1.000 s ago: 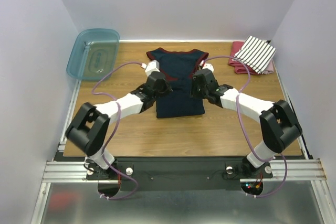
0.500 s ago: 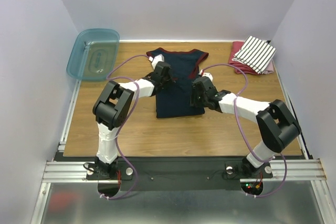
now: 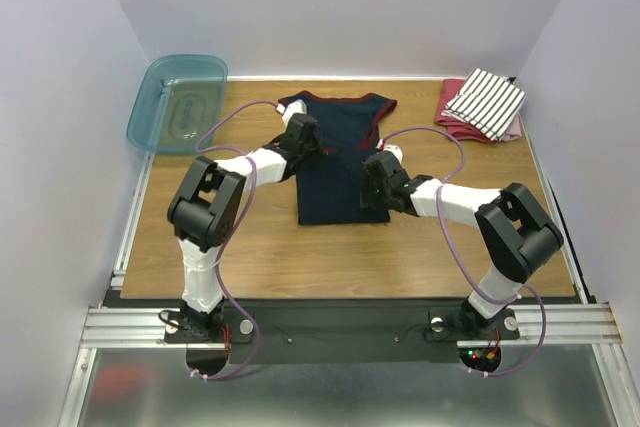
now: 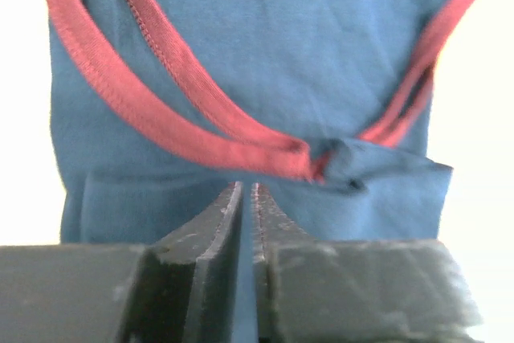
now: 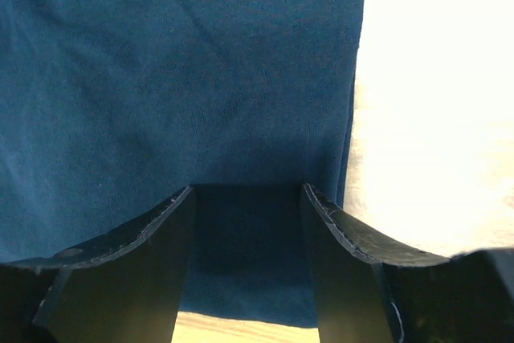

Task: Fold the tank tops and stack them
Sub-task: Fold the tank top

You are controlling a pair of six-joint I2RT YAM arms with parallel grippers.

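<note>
Where pale walls (image 3: 350, 7) enclose wooden table (image 3: 260, 247), navy top (image 3: 332, 197) lies centre.

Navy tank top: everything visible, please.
The navy tank top is soft knit cloth with red trim at neck and armholes. It lies flat on the wooden table, straps toward the far side, sides apparently folded in. The left gripper and the open right gripper sit low over it; contact unclear.

Got the left arm (image 3: 212, 205) bent sharp at the elbow and reaching forward, left gripper (image 3: 305, 133) tipped down, jaws just a sliver apart. Right arm (image 3: 455, 197) stretched low toward the middle, right gripper (image 3: 374, 183) down too, jaws spread wide.
</note>
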